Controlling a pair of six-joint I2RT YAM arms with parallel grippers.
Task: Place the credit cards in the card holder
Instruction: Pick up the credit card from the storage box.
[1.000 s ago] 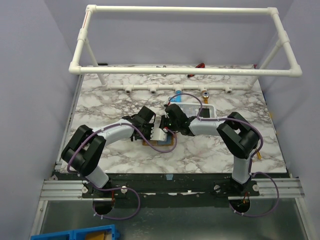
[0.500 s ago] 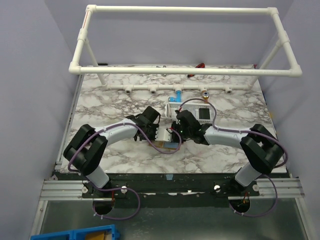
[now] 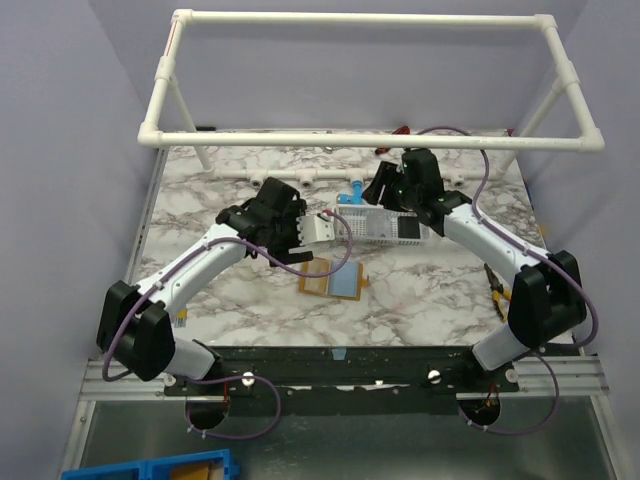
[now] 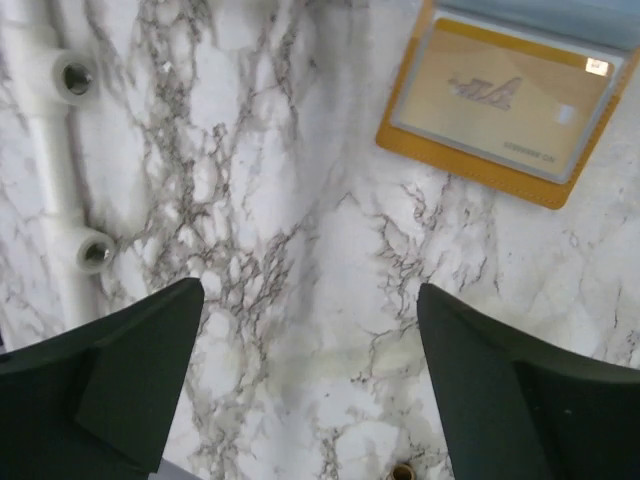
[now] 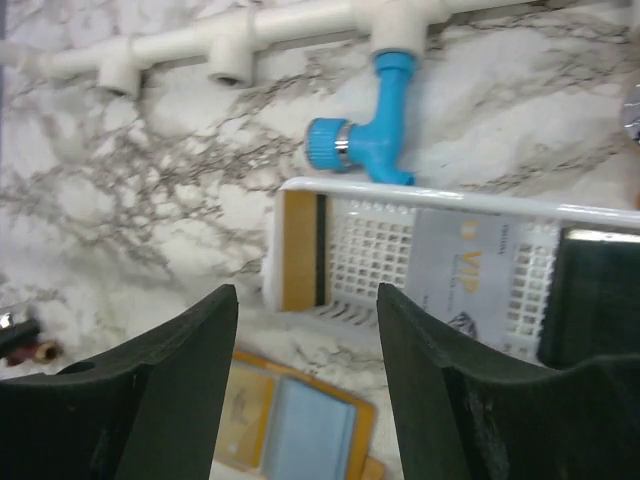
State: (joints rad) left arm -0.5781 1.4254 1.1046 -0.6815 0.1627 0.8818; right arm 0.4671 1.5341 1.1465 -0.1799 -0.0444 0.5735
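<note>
The left gripper (image 4: 310, 380) has its dark fingers (image 4: 120, 390) spread wide, with only bare marble between them. It hangs over the table (image 3: 220, 200) left of centre. Just near and right of it lies the holder (image 4: 470, 160), open and flat. A gold card (image 4: 500, 95) sits in the holder's left half, under what looks like a clear window. A pale blue card (image 3: 347, 284) fills the right half.

The right gripper (image 5: 305, 370) also has its fingers (image 5: 470, 400) well apart and holds nothing. It hovers above the left end of the white basket (image 5: 400, 195), which stands just beyond the holder, apart from it. In the basket lie a silvery-white card (image 5: 460, 270), a black card (image 5: 600, 290) at its right and a brownish-gold card (image 5: 298, 250) at the left end. How many more cards lie under these cannot be told.

Just beyond the basket a blue fitting (image 5: 365, 140) hangs from a white pipe (image 5: 250, 40) that runs along the far side of the table. A white pipe frame (image 3: 370, 140) stands over the far half.
</note>
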